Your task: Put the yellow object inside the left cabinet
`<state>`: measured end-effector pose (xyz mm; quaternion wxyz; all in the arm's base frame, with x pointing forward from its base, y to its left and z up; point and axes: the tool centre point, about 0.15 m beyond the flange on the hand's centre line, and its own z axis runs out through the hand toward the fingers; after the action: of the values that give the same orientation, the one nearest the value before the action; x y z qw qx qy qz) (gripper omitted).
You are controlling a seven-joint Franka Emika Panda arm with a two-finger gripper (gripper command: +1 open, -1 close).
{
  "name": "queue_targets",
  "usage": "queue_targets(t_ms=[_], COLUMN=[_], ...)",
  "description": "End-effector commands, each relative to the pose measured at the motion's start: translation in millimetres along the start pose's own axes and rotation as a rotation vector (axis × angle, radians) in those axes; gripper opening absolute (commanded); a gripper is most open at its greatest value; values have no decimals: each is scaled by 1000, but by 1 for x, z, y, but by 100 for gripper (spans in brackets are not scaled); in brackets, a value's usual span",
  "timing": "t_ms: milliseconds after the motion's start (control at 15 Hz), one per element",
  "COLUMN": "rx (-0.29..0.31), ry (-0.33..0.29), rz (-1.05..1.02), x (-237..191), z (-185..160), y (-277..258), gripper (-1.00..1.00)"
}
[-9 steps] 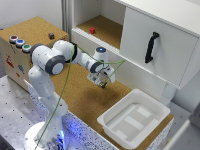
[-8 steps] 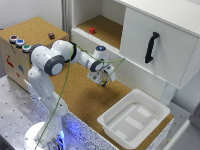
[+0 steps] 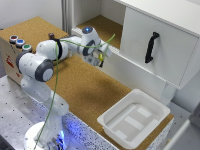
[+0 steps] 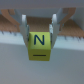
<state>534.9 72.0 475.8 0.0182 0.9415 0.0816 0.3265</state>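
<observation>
In the wrist view the gripper (image 4: 39, 31) is closed on the yellow object (image 4: 40, 46), a small block with a dark letter N on the face toward the camera; its two pale fingers (image 4: 23, 27) press the block's opposite sides near the top edge, so most of the block hangs free below them (a high pinch, probably so the fingers clear the floor at set-down). In the exterior view the gripper (image 3: 101, 56) sits just above centre of the frame, at the front lip of the left cabinet (image 3: 102, 26), whose cork-brown floor shows in the upper middle between white walls. The block itself is only a small yellowish speck there, and the yellow-green cable (image 3: 56, 85) trailing along the arm crosses close by, so the two are hard to separate. The block appears to be at the threshold, not yet over the floor. The compartment with the white door (image 3: 150, 42) and black handle (image 3: 151, 46) is to the right of it; the white tray (image 3: 134, 118) lies at lower right, well apart.
</observation>
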Motion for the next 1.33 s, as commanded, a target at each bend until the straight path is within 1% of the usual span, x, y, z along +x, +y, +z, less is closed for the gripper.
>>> queue_targets(t_ms=[0, 67, 133, 200, 267, 467, 533, 600, 667, 733, 867, 933, 1000, 1267], rx=[40, 53, 41, 35, 31, 37, 50, 50, 37, 29, -18, -56, -61, -61], ry=[-32, -10, -5, -8, -36, -72, -82, -87, -73, -73, -37, 12, 46, 46], rz=[-27, -39, -29, -23, -12, 7, 25, 34, 27, 20, 21, 29, 31, 31], x=[103, 117, 127, 135, 139, 125, 120, 119, 118, 117, 109, 99, 91, 91], z=[24, 28, 35, 44, 55, 70, 75, 78, 80, 77, 57, 35, 21, 21], y=[-14, -14, -11, -12, -12, -17, -20, -24, -29, -32, -33, -34, -36, -36], gripper=[-100, -100, -100, -100, -100, -100, -100, -100, -100, 100, 100, 100, 100, 100])
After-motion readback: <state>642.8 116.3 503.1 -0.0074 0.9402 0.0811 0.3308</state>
